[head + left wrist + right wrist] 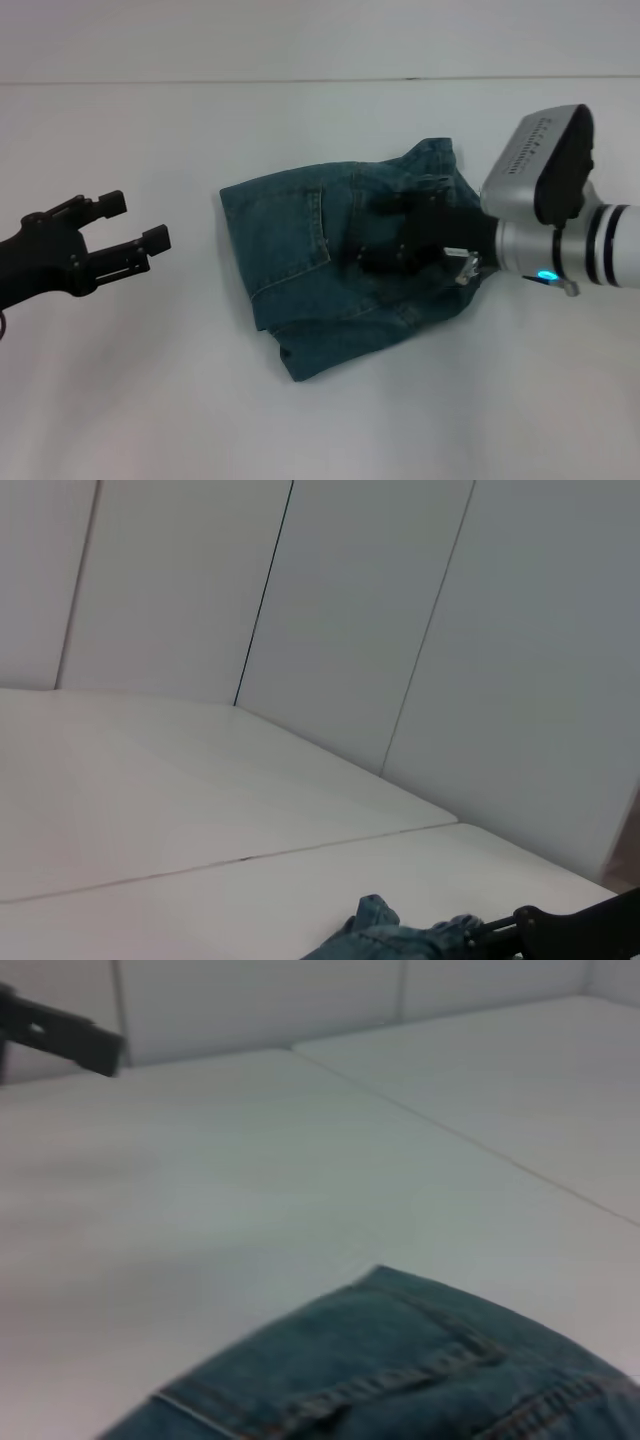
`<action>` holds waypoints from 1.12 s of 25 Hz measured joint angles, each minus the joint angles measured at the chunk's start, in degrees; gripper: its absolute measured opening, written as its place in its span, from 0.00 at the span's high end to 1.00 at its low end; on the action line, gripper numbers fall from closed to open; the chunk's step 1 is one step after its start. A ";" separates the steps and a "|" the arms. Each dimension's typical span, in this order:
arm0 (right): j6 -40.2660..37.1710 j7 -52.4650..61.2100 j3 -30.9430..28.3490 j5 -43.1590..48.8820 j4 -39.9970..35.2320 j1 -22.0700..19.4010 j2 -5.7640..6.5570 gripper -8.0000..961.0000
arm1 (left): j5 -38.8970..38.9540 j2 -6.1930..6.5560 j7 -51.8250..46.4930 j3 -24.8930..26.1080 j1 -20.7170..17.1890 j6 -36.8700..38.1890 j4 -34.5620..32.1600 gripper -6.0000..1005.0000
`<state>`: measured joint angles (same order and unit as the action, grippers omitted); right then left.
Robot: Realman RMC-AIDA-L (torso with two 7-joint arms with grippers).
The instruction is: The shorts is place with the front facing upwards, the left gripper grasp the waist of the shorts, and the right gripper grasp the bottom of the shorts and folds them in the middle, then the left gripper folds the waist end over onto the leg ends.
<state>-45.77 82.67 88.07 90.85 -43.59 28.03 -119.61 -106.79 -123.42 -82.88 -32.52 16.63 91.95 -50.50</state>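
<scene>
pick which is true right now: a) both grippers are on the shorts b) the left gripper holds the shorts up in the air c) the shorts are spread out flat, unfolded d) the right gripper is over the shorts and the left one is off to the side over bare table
d: the right gripper sits over the folded shorts, while the left gripper is open, apart from them over the white table.

Faint, unreadable print on the silver camera housing (535, 150); no legible text.

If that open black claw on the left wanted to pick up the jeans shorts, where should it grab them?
Probably the near left edge of the shorts, coming in from the left. The left gripper is open and faces that free, flat edge, while the right gripper sits over the other end.
</scene>
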 joint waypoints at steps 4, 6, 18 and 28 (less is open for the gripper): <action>0.78 2.93 -2.25 3.47 -2.21 -1.96 0.00 0.18 | 0.00 0.15 0.00 -0.03 0.81 -0.06 0.01 0.10; 0.79 3.46 -3.55 4.44 -2.33 -2.37 -0.01 0.18 | 0.00 0.16 0.00 -0.14 1.15 -0.10 0.06 0.10; 3.06 3.86 -11.88 9.61 -1.05 -3.01 -0.01 0.18 | 0.00 0.12 -0.70 -0.68 1.79 -0.14 -0.14 0.10; -3.58 2.10 -17.48 9.56 -2.38 -4.06 0.12 0.18 | 0.00 -0.13 -0.18 -0.42 0.86 -0.24 0.13 0.10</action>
<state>-49.35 84.76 70.59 100.41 -45.97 23.97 -119.49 -106.78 -123.55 -83.06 -32.93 17.49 91.71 -50.37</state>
